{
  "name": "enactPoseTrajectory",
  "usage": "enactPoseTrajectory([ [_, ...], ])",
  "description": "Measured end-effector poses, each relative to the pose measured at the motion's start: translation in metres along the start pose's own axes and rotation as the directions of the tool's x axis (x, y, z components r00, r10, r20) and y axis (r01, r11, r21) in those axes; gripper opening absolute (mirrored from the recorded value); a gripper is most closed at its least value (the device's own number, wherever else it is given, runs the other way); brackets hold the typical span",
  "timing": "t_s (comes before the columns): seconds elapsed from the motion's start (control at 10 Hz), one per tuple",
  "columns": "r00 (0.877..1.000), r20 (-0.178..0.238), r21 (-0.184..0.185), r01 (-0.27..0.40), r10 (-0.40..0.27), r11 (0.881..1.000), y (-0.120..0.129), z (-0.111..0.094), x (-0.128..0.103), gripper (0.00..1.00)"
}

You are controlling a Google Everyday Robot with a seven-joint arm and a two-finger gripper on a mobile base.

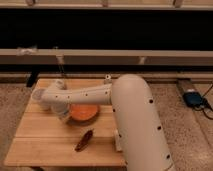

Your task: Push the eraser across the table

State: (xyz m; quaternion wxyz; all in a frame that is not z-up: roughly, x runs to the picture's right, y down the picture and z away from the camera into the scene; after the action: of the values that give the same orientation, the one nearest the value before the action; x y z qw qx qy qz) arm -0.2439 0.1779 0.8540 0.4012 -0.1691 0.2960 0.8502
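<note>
A dark brown elongated object (84, 140), apparently the eraser, lies on the wooden table (35, 135) near its front edge. My white arm reaches left over the table, bends at the far left (40, 95) and comes back toward the middle. The gripper (64, 115) sits low at the left rim of an orange bowl (84, 113). It is above and to the left of the dark object and apart from it.
A small white object (107, 78) stands at the table's far edge. The arm's thick white base link (137, 120) covers the table's right side. A blue device (192, 97) lies on the floor at right. A long rail (100, 56) runs behind the table.
</note>
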Motion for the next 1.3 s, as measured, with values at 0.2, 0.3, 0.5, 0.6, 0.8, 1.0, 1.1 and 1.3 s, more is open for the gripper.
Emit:
enactPoseTrajectory([
  [0.2, 1.000, 0.012, -0.004, 0.023, -0.023, 1.000, 0.017, -0.002, -0.005, 0.00],
  [0.3, 0.999, 0.015, -0.004, 0.033, -0.033, 0.999, 0.023, -0.002, -0.005, 0.00],
  [0.5, 0.999, 0.021, -0.007, 0.049, -0.048, 0.999, 0.038, -0.001, -0.011, 0.00],
  [0.6, 0.998, 0.023, -0.007, 0.054, -0.054, 0.998, 0.044, -0.001, -0.014, 0.00],
  [0.8, 0.998, 0.029, -0.008, 0.059, -0.058, 0.998, 0.051, -0.001, -0.020, 0.00],
  [1.0, 0.997, 0.038, -0.013, 0.060, -0.060, 0.998, 0.054, -0.002, -0.026, 0.00],
  [1.1, 0.997, 0.041, -0.024, 0.064, -0.063, 0.998, 0.055, -0.006, -0.027, 0.00],
  [1.3, 0.996, 0.048, -0.045, 0.084, -0.082, 0.995, 0.055, -0.019, -0.026, 0.00],
])
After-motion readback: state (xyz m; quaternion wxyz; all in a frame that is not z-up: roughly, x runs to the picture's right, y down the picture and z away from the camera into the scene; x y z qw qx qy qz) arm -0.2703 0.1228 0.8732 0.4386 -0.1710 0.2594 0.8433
